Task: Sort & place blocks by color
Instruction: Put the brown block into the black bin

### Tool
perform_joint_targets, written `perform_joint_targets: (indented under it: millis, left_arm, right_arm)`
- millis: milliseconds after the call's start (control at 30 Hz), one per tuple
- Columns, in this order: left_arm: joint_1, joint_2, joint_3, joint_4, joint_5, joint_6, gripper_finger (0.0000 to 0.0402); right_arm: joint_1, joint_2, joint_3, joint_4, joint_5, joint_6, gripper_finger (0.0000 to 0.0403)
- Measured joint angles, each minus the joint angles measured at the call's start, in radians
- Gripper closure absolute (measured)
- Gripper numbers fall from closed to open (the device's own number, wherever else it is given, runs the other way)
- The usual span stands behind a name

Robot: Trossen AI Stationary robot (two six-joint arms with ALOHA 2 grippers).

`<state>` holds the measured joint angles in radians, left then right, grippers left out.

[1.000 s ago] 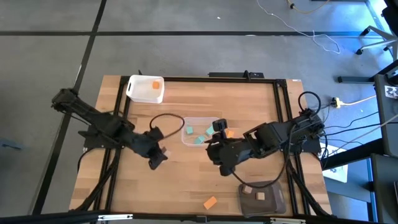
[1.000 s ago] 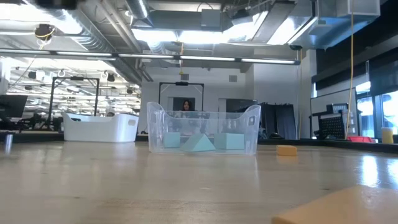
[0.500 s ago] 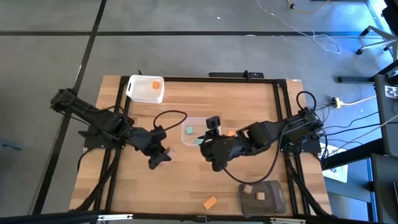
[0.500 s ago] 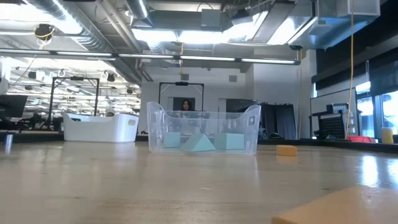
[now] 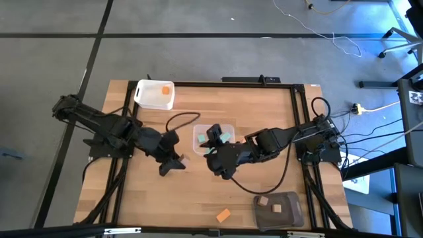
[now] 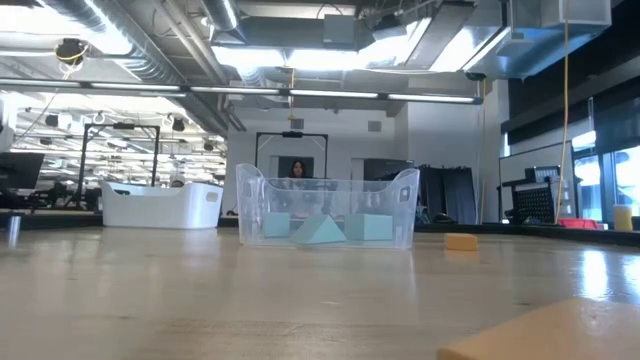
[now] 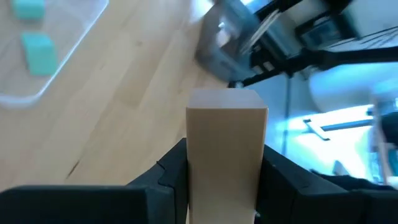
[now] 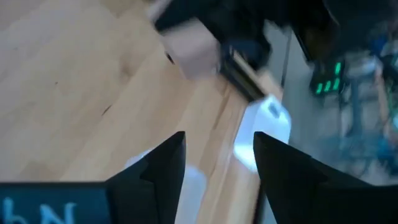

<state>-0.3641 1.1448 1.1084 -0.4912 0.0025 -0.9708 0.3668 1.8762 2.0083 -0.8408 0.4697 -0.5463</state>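
Note:
My left gripper [image 5: 177, 160] is shut on a pale tan block [image 7: 227, 143] left of the clear tub [image 5: 198, 147]. That tub holds teal blocks [image 6: 322, 230]. My right gripper [image 8: 214, 162] is open and empty. It reaches from the right across the clear tub's near side [image 5: 215, 158] and faces the tan block [image 8: 193, 53]. One orange block [image 5: 165, 90] lies in the white tub [image 5: 153, 98]. Another [image 5: 223, 215] lies on the table near its near edge. Two tan blocks [image 5: 276, 208] lie in the dark grey tub [image 5: 291, 211]. My left gripper pinches the tan block between its two fingers [image 7: 171, 174], one on each of two opposite side faces [image 7: 227, 186]. The block's far end [image 7: 227, 99] juts out past the fingertips. Neither block nor gripper shows in the low view at table height.
A third orange block [image 6: 461, 241] lies on the table right of the clear tub. The white tub sits at the far left, the dark grey tub at the near right corner. Bare wood [image 5: 192, 198] lies near the two grippers. A black cable [image 5: 182, 120] loops over the left arm.
My right gripper has moved toward the table's left, from right of the clear tub to its near side, closing on the left gripper. My left gripper has shifted a little toward the right with the tan block. The tubs and loose blocks have stayed put.

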Motion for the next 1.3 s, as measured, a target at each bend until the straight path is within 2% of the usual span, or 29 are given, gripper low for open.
perform_joint_targets:
  millis: [167,367,567,733,1000,1300]
  left_arm:
    - [0.023,-0.026,0.001,0.036,0.019,0.024,0.0281]
    - [0.021,-0.028,0.000,0.062,0.040,0.027,0.0281]
    - [0.010,-0.028,0.000,0.137,0.088,0.040,0.0281]
    - [0.010,-0.028,0.000,0.134,0.088,0.040,0.0281]
    - [0.010,-0.028,0.000,0.134,0.097,0.041,0.0281]
    - [0.010,-0.028,0.000,0.136,0.116,0.041,0.0281]
  right_arm:
    - [0.000,0.007,0.000,0.109,-0.076,-0.131,0.0209]
    - [-0.003,0.018,0.000,0.167,-0.129,-0.139,0.0209]
    - [-0.014,0.039,0.000,0.189,-0.132,-0.149,0.0209]
    - [-0.015,0.053,0.000,0.240,-0.162,-0.198,0.0209]
    - [-0.018,0.063,0.000,0.305,-0.188,-0.200,0.0209]
    - [-0.042,0.063,0.000,0.321,-0.266,-0.200,0.0209]
